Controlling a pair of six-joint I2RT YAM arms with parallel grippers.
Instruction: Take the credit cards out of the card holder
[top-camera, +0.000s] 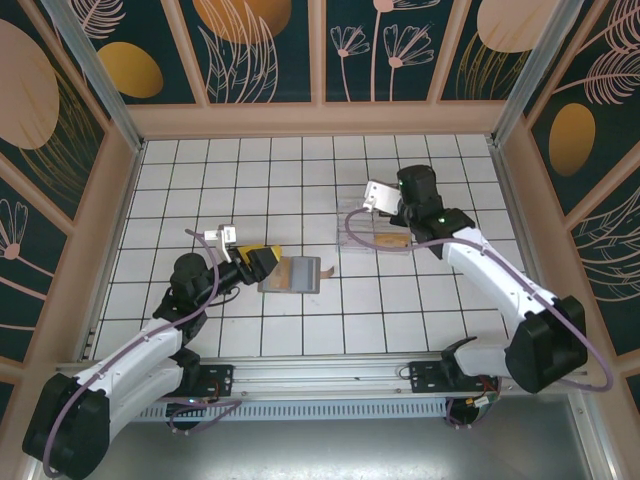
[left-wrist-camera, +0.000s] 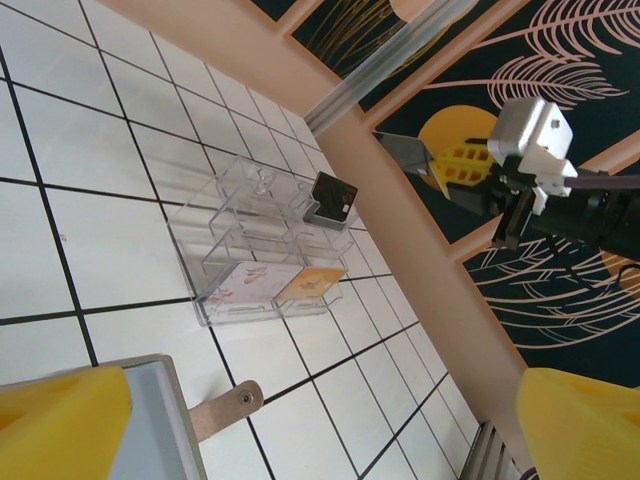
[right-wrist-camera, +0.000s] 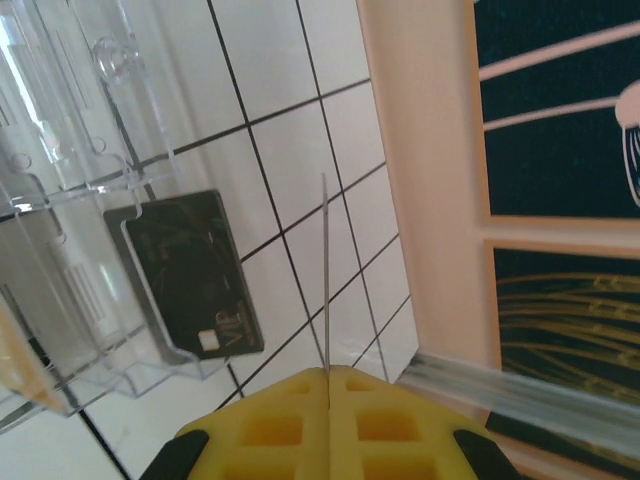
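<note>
**1. L jaws:** wide open, holding nothing. Top view: at left end of holder (top-camera: 297, 273); contact can't tell. L wrist view: two yellow blocks in the lower corners, the left one overlapping the holder's grey corner.

**2. R jaws (top-camera: 378, 195):** closed flat on grey card, held up above far-right corner of tray (top-camera: 350, 232). R wrist view: yellow ribbed pads pressed together, card edge-on as a thin line rising from the seam. L wrist view: same card face-on, a grey rectangle sticking out of the yellow jaws.

**3. Holder:** flat, grey, rectangular, lying on surface (top-camera: 420, 300) between the arms, well apart from tray. Tan patch on its left part; card or lining, can't tell. Tan strap tab (left-wrist-camera: 225, 410) w/ small stud, sticking out onto the tiles.

**4. Tray:** clear hard plastic, several compartments, glossy.
- black card (right-wrist-camera: 190, 275): leans in an end compartment, small light chip mark low on its face (R wrist view).
- gold card (left-wrist-camera: 312, 283): lies flat, near compartment (L wrist view).
- pale card (left-wrist-camera: 255, 283): flat, beside the gold one.

**5. Surface:** white square tiles, dark grout lines.
</note>
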